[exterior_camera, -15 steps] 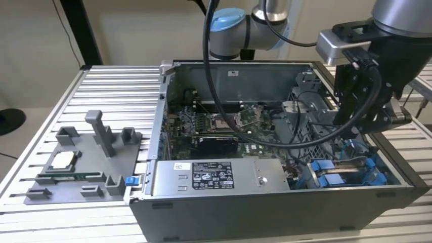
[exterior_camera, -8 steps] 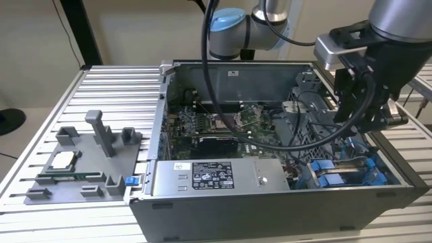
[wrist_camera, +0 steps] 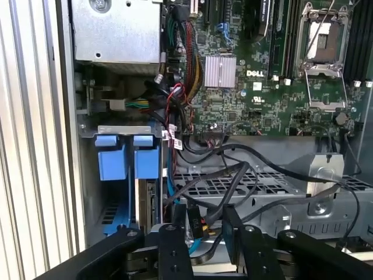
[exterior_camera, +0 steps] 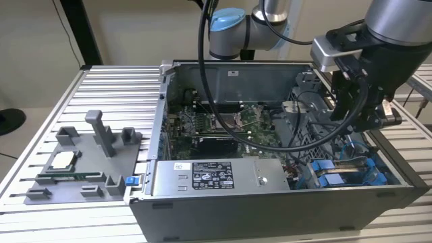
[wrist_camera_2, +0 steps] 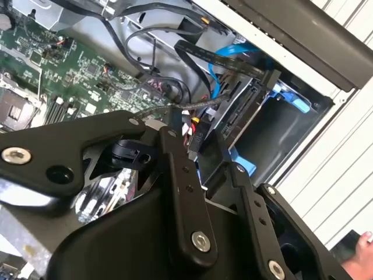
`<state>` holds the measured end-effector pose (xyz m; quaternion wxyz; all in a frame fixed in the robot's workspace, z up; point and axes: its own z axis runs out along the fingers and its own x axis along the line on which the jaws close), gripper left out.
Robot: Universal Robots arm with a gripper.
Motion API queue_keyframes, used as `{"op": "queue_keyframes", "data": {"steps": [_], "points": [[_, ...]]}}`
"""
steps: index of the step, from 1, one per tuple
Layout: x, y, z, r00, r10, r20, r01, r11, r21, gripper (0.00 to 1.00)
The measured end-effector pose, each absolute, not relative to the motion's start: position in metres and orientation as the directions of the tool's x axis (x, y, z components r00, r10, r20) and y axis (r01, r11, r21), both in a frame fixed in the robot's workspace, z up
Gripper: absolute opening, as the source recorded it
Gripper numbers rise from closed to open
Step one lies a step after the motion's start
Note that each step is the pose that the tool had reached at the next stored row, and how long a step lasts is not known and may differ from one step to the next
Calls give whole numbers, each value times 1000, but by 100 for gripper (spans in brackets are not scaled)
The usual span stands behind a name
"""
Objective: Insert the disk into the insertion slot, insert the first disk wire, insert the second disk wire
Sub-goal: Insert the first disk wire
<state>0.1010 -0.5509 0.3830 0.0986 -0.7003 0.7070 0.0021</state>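
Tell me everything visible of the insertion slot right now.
The insertion slot is a grey metal bay in a corner of the open case, to the exterior view's right of the silver power supply box. Two bright blue plastic tabs stand side by side at its mouth, with blue rails behind them. Black cables run beside it. Whether a drive sits inside cannot be told.

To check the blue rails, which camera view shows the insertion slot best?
The first wrist view: it looks straight into the insertion slot, with both blue tabs plain. The exterior view shows it slanted, in the computer case's corner. The second wrist view shows it partly, behind black cables.
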Motion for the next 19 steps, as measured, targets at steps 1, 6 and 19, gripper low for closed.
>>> {"op": "queue_keyframes", "data": {"steps": [1,6,19], "points": [[101,-551,383,0,-990,-143,-991,19,-135,100],[101,-551,383,1,-990,-144,-990,19,-137,0],[101,-561,381,-6,-990,-142,-990,26,-137,0]]}}
